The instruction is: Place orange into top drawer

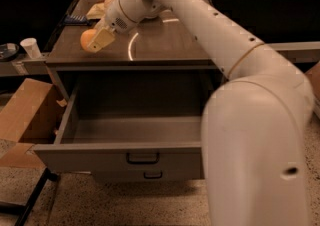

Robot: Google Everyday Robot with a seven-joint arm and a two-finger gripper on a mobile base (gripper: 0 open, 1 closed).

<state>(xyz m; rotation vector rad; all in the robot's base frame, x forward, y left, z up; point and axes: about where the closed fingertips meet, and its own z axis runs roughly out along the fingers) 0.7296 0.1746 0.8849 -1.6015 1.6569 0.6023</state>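
Over cabinet top [165, 45], orange [85, 40] clasped in claw [99, 39], top drawer [85, 159] open

The white arm [200, 17] reaches from the lower right across the desk [165, 45] to its left front part. There the gripper [96, 42] is, and its jaws hold the orange [85, 40]; one tan finger [101, 38] lies across the right side of the fruit. I cannot tell if the orange touches the desk surface. Under the desk the top drawer [90, 159] is pulled far out, with a small dark handle [142, 158] on its front panel. Lower, a second handle [153, 175] shows. A white cup [31, 47] stands at the left, and a cardboard box [25, 115] is beside the drawer.
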